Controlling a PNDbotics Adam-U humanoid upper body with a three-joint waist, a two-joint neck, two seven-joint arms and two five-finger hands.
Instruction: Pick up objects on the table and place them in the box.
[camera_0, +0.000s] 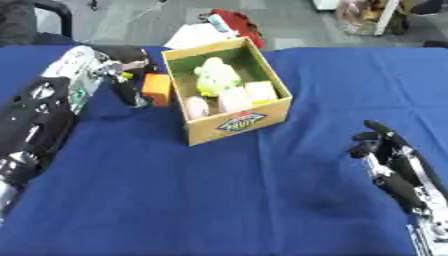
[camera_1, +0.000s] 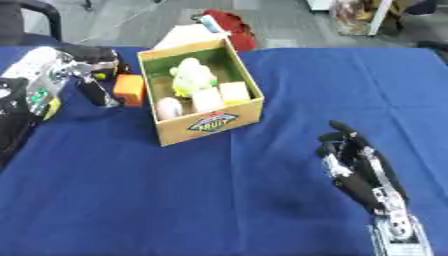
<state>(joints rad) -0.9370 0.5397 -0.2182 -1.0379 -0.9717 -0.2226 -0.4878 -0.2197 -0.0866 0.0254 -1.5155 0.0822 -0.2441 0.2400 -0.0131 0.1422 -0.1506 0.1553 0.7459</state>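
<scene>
Left hand (camera_0: 131, 75) fingers seemingly curled; right hand (camera_1: 354, 165) open, upright.

- The table (camera_0: 262, 200) wore a deep blue cloth, plain and without pattern.
- The box (camera_0: 236, 124) was tan cardboard outside, green inside, with a diamond label in dark, red and white on its front.
- Inside lay a yellow-green soft toy (camera_0: 215, 75), a pale yellow block (camera_0: 261, 91), a pale pink block (camera_0: 233, 100) and a pinkish-white egg shape (camera_0: 197, 106).
- The orange block (camera_0: 157, 89) beside the box showed a yellower top face.
- The left hand (camera_0: 131, 75) was black, its arm silver and black.
- The right hand (camera_1: 350, 165) was black with silver parts.
- Behind the box lay something red (camera_0: 241, 25).
</scene>
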